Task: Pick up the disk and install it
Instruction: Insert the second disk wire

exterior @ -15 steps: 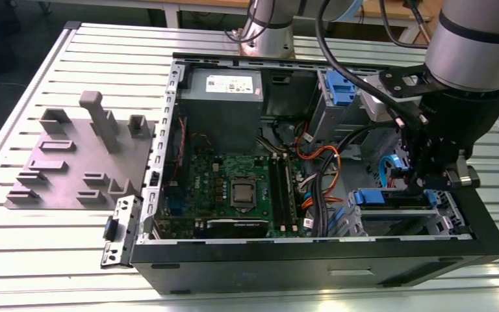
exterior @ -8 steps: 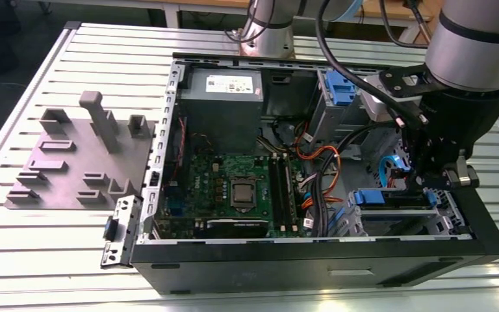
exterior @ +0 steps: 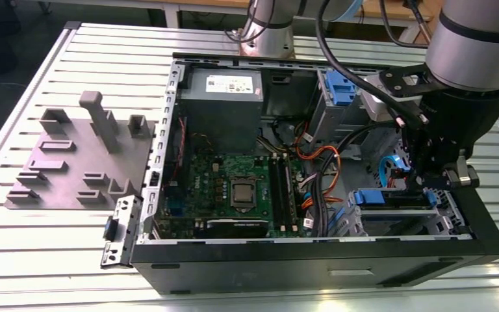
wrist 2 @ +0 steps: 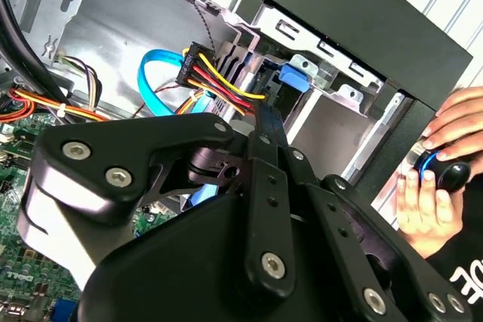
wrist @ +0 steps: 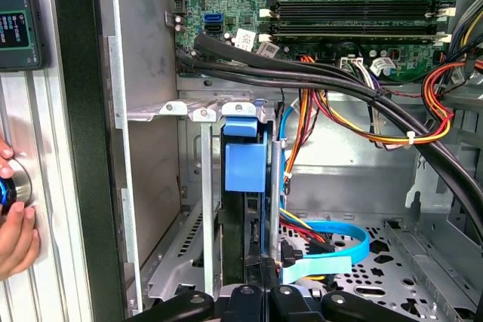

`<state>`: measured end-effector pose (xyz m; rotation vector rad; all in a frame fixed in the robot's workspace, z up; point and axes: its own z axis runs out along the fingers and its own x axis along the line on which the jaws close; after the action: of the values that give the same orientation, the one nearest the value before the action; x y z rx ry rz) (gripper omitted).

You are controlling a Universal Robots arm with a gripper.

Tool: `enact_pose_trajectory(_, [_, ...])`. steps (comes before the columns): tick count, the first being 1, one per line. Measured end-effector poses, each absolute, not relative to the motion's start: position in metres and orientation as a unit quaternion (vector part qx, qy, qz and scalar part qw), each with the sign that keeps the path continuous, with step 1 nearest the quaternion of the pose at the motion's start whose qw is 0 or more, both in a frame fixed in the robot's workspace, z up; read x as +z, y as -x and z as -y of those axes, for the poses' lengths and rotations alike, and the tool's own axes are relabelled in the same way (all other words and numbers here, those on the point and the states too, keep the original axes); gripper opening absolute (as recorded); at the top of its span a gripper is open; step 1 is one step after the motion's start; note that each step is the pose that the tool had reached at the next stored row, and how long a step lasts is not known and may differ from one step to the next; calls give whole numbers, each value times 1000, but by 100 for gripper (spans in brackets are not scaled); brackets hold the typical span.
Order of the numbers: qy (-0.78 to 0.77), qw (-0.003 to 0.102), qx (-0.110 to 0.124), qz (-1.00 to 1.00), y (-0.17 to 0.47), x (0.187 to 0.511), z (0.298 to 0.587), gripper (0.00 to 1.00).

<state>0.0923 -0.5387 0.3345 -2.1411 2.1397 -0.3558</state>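
The disk (exterior: pixel 394 198) sits in the drive bay at the front corner of the open computer case (exterior: pixel 319 250), on the exterior view's right, with its blue rail facing up. In the first wrist view the disk (wrist: pixel 245 167) stands edge-on between the bay's metal walls, its blue end piece showing. My gripper (exterior: pixel 425 187) hangs straight over the bay with its fingertips pressed together at the disk's end. The gripper (wrist: pixel 262 286) is shut, and nothing shows between its fingers. In the second wrist view the gripper (wrist 2: pixel 266 117) points at the blue end of the disk (wrist 2: pixel 293 78).
Red, yellow and black power cables (wrist 2: pixel 219 81) and a blue data cable (wrist: pixel 339 250) lie right beside the bay. The motherboard (exterior: pixel 232 188) and power supply (exterior: pixel 223 88) fill the case's left part in the exterior view. A grey fixture block (exterior: pixel 76 162) stands on the exterior view's left. A person's hand (wrist 2: pixel 438 179) rests outside the case.
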Motion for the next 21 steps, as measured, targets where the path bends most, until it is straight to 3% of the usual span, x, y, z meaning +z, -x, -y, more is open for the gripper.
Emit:
enact_pose_trajectory(5, [702, 46, -116, -701, -92, 335, 539, 11])
enact_pose_trajectory(21, [705, 26, -96, -702, -92, 352, 539, 11])
